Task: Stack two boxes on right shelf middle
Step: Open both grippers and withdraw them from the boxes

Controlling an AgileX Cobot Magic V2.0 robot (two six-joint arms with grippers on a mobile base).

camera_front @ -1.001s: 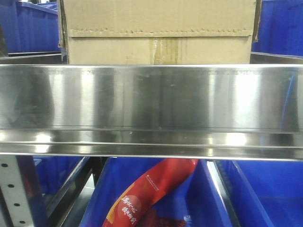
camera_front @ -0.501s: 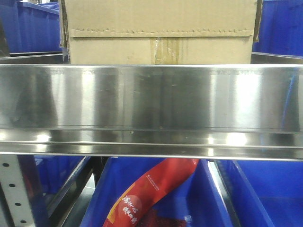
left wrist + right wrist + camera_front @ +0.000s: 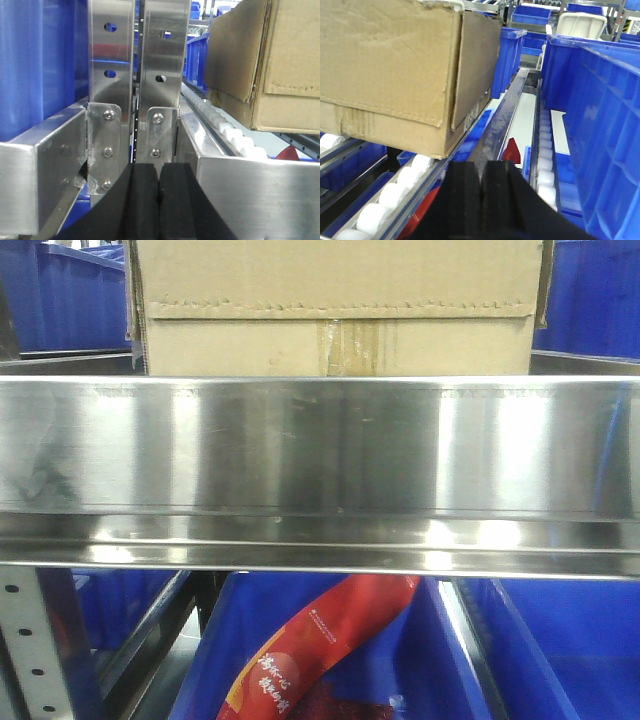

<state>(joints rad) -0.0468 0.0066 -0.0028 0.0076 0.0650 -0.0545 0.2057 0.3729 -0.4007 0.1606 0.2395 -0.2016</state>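
Observation:
One plain brown cardboard box (image 3: 335, 305) with a zigzag flap edge and a brownish tape strip sits on the steel shelf, behind its broad mirror-like front rail (image 3: 320, 445). In the left wrist view the box (image 3: 280, 65) rests to the right on white rollers, and my left gripper (image 3: 159, 175) is shut and empty, low in front of the perforated uprights (image 3: 162, 60). From the right wrist the box (image 3: 395, 65) lies up and to the left on the rollers. My right gripper (image 3: 485, 175) is shut with nothing in it, beside the box's near corner.
Blue plastic bins (image 3: 600, 115) fill the lane right of the box and stand behind it on both sides (image 3: 60, 295). Under the shelf, a blue bin (image 3: 330, 660) holds a red packet (image 3: 310, 640). A grey perforated post (image 3: 25, 640) stands at the lower left.
Only the bright reflections on the front rail have drifted a little. The box and the rail stay where they were.

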